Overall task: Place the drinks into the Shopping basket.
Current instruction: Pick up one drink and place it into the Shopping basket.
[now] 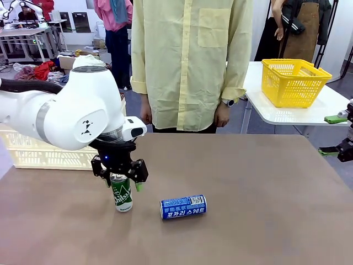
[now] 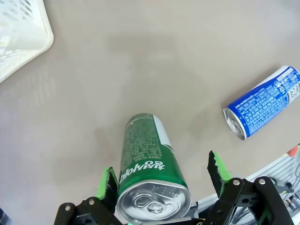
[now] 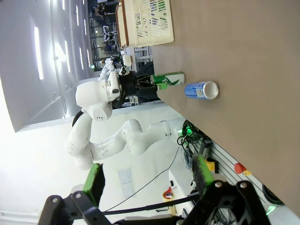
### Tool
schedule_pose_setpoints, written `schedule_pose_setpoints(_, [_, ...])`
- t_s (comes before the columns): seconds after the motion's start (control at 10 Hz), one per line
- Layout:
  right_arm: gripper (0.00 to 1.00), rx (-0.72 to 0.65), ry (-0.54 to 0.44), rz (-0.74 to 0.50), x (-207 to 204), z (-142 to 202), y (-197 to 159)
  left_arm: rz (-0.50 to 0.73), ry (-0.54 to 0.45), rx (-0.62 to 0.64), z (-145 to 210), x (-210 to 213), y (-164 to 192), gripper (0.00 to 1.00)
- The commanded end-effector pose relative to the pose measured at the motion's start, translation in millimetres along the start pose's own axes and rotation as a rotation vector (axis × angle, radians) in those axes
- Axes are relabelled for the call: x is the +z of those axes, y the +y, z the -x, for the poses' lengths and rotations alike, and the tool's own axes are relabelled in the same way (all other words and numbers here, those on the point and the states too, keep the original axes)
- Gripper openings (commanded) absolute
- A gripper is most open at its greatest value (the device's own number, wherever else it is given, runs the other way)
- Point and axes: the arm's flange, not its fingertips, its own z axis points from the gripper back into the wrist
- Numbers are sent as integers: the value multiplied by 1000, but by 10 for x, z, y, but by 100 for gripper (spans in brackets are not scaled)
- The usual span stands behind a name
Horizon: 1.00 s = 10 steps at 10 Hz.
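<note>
At the left edge of the table (image 1: 248, 182), toward its far corner, the white basket (image 1: 49, 154) stands partly hidden behind the left arm (image 1: 71, 116). Just right of it, nearer the front edge, the green can (image 1: 122, 196) stands upright. The left gripper (image 1: 122, 185) hangs straight down over it with a finger on each side of the silver top. In the left wrist view the jaws stand wide: one green pad (image 2: 107, 183) lies close against the can's side and the other (image 2: 216, 168) is clearly apart from it, so nothing is clamped. Right of the green can, near it but not touching, the blue can (image 1: 183, 207) lies on its side, lengthwise along the front edge. A person (image 1: 190, 61) in a pale yellow shirt stands behind the far edge, hands hanging down. Farther right a yellow basket (image 1: 292, 83) sits on a separate white table (image 1: 287, 113). At the right edge the right gripper (image 1: 332, 134) hovers above the table, jaws spread, holding nothing
</note>
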Motion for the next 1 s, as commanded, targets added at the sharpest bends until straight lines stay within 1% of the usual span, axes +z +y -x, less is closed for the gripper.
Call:
schedule_pose_setpoints(0.0, [100,-1,14,11,28,5,27,-27,1,15,-61,-5,11,100])
schedule_pose_setpoints(0.1, [100,-1,14,11,28,5,27,-47,3,1,-48,-2,15,40])
schedule_pose_setpoints(0.2, [100,-1,14,11,28,5,27,-47,7,4,-50,4,16,0])
schedule_pose_setpoints(0.7, [100,-1,14,11,28,5,27,-59,21,25,-42,65,23,0])
schedule_pose_setpoints(0.8, [100,-1,14,11,28,5,27,-53,13,38,-33,131,59,0])
schedule_pose_setpoints(0.9, [100,-1,14,11,28,5,27,-36,6,40,-43,312,141,0])
